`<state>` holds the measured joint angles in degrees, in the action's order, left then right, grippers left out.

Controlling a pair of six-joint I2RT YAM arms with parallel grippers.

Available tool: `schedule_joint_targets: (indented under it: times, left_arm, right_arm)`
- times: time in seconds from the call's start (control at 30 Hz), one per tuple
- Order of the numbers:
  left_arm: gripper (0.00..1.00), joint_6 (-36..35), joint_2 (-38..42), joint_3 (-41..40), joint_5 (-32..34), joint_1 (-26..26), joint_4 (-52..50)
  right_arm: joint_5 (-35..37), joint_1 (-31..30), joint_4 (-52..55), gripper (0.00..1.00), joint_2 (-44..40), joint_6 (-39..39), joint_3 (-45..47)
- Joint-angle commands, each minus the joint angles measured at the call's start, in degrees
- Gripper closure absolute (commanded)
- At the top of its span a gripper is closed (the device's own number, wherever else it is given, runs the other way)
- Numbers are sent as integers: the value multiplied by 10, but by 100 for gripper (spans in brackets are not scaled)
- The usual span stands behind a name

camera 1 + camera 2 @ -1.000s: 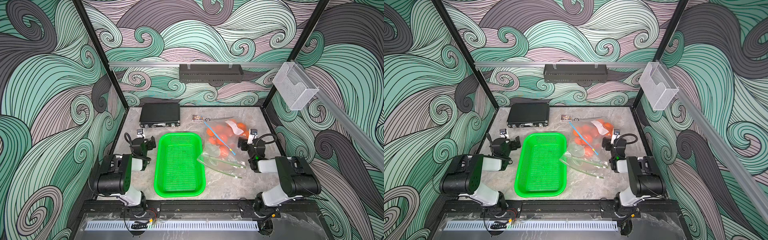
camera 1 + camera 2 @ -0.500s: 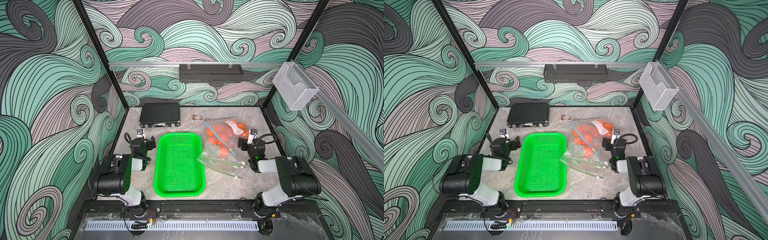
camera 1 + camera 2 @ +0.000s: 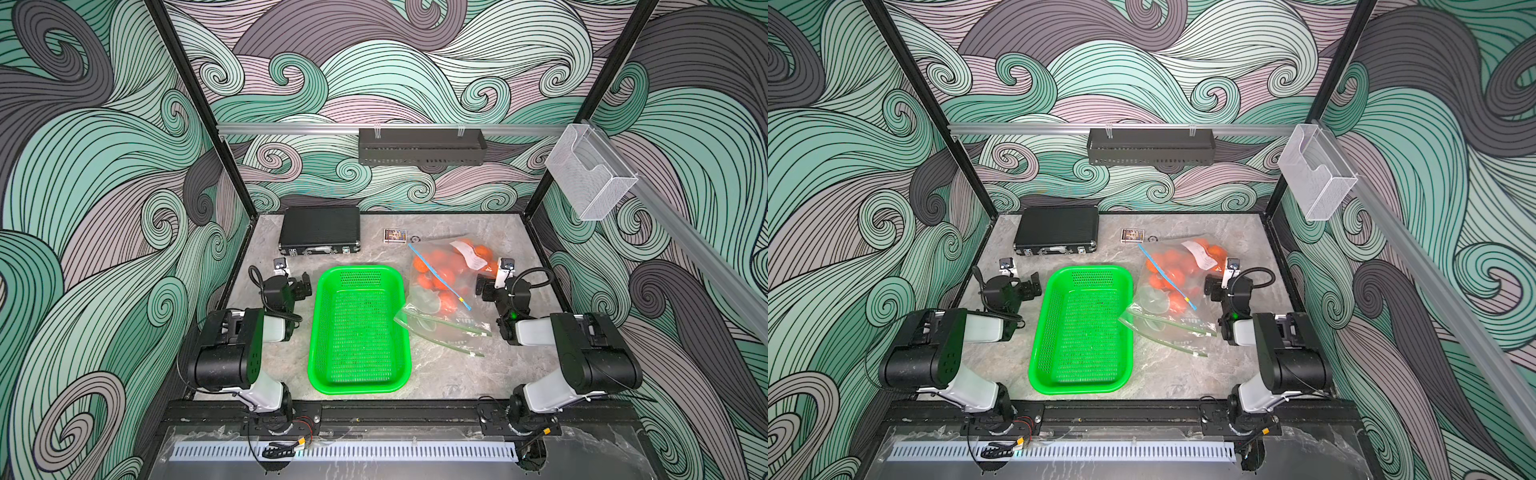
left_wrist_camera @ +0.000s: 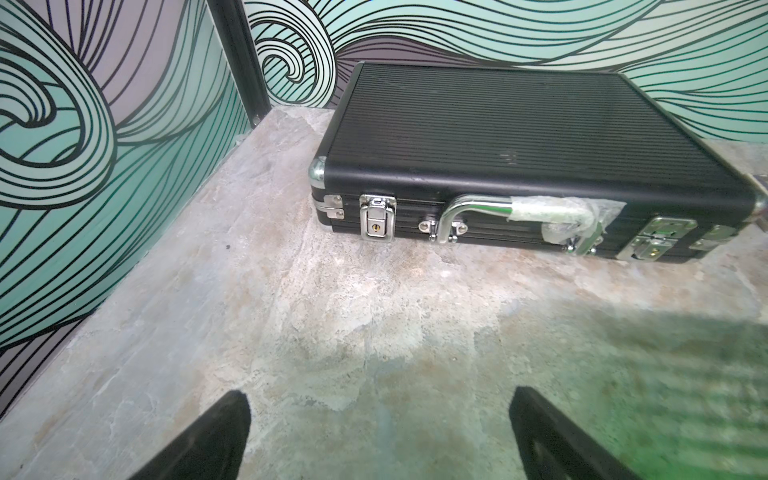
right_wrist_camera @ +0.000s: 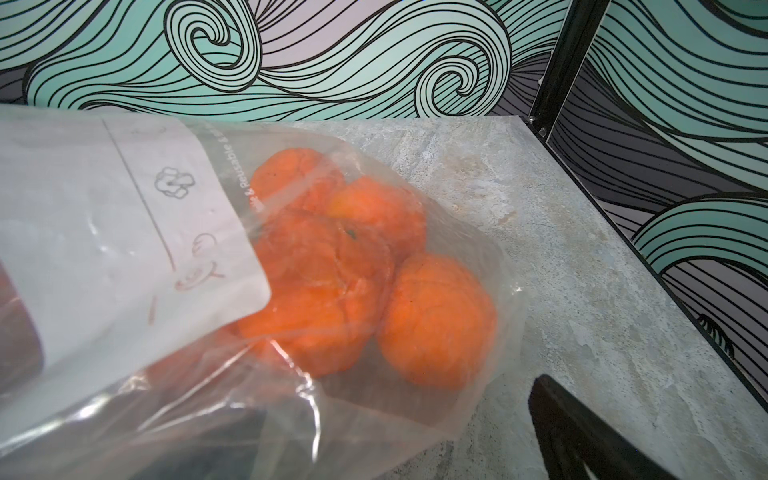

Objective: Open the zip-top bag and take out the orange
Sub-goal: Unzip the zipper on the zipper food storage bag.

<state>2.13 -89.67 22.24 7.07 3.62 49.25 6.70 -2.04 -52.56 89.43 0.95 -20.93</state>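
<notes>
A clear zip-top bag (image 3: 451, 270) (image 3: 1183, 272) with a blue zip strip (image 3: 440, 278) lies right of the green basket, holding several oranges (image 3: 436, 266). In the right wrist view the oranges (image 5: 324, 286) bunch in the bag's (image 5: 124, 232) far end beside a white label. My right gripper (image 3: 482, 286) (image 5: 386, 424) is open at the bag's right side. One finger (image 5: 582, 436) hangs over bare table and the other shows dark through the bag's film. My left gripper (image 3: 305, 284) (image 4: 380, 415) is open over bare table left of the basket, holding nothing.
A green mesh basket (image 3: 359, 332) sits mid-table. A second, flat clear bag (image 3: 440, 332) lies in front of the orange bag. A black latched case (image 3: 320, 228) (image 4: 519, 137) stands at the back left, with a small card (image 3: 395, 235) beside it. Patterned walls enclose the table.
</notes>
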Motion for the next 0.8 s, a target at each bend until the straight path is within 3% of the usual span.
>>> schedule_joint_targets:
  times: [0.0, 0.17, 0.23, 0.3, 0.4, 0.5, 0.57, 0.63, 0.77]
  left_arm:
    - [1, -1, -3, 9, 7, -2, 10]
    - [1, 1, -2, 5, 12, -2, 16]
    - [1, 20, 11, -10, 86, -9, 38]
    - [1, 26, 37, -37, 81, -11, 54]
    - [1, -8, 92, -54, 130, -40, 63]
    - [1, 3, 195, -19, 135, -53, -82]
    - [1, 102, 259, 25, 147, -55, -223]
    - [1, 173, 300, 75, 126, -55, -339]
    - [1, 291, 357, 126, 109, -55, -447]
  right_arm:
    - [3, -2, -6, 1, -2, 1, -10]
    - [-7, 5, -4, 1, -2, -3, -11]
    - [-3, 3, -9, 1, -4, -3, -8]
    - [59, -5, -10, 1, -25, -15, 1]
    - [115, -9, 121, 1, -130, -29, -25]
    - [154, -9, 215, 2, -233, -131, -46]
    - [136, -9, 296, 7, -283, -192, -72]
    - [93, -9, 397, 12, -320, -241, -111]
    - [-8, -11, 547, 18, -378, -284, -172]
